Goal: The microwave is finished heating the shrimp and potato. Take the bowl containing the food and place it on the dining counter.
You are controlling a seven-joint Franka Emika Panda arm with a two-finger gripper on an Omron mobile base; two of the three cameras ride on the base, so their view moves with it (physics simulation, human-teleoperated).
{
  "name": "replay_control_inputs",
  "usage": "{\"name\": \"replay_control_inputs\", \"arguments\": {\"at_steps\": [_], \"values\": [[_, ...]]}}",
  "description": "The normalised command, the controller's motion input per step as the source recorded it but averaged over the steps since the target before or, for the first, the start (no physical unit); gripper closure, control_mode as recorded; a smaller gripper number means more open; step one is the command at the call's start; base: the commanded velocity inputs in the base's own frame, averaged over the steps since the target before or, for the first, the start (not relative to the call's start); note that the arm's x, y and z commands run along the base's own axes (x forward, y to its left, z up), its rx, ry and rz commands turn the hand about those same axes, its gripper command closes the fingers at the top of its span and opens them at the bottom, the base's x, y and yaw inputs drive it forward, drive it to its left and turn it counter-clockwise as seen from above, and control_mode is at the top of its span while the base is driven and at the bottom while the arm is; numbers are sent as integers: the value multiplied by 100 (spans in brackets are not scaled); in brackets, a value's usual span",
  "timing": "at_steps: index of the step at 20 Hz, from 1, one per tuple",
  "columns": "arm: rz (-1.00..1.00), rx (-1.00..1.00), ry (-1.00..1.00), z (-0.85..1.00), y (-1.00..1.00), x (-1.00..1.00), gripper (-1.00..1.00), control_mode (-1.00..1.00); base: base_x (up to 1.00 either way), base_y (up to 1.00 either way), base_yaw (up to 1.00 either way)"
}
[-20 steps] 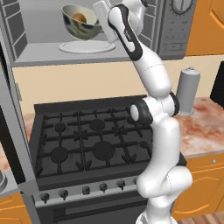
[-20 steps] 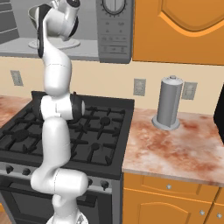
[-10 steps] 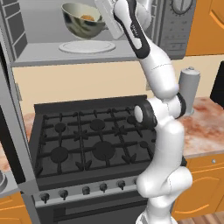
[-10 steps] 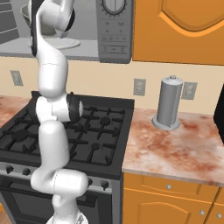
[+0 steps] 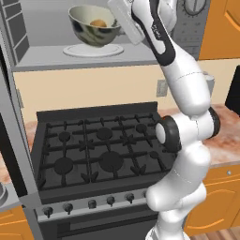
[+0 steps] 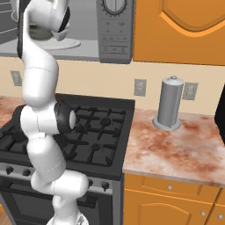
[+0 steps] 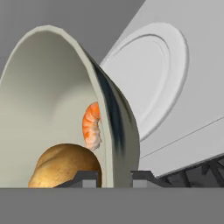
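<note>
Fingers [image 7: 84, 178] of the gripper [image 7: 114, 179] sit close together, one on each side of the rim of the bowl [image 7: 57, 105], so they pinch its wall; inside the bowl lie the potato [image 7: 65, 165] and an orange shrimp [image 7: 91, 127]; the bowl hangs in the air above the round white turntable [image 5: 93, 49], not touching it, inside the cavity of the microwave [image 5: 42, 51]; below stands a black gas stove [image 5: 101, 150]; a grey canister [image 6: 169, 104] stands on the mottled counter [image 6: 176, 147] to the right.
</note>
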Motion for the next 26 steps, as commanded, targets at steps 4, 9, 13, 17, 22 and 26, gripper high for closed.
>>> {"name": "replay_control_inputs", "arguments": {"at_steps": [4, 9, 13, 17, 22, 26], "values": [[0, 7, -25, 0, -8, -68, 100, -100, 0, 0, 0], [0, 2, -18, -10, -16, -98, 100, -100, 0, 0, 0], [0, 9, -14, 1, -26, -100, 100, -100, 0, 0, 0], [2, 1, -1, 9, -36, -100, 100, -100, 0, 0, 0], [4, -10, 20, -17, -46, -100, 100, -100, 0, 0, 0], [6, -10, 20, -55, -56, -100, 100, -100, 0, 0, 0]]}}
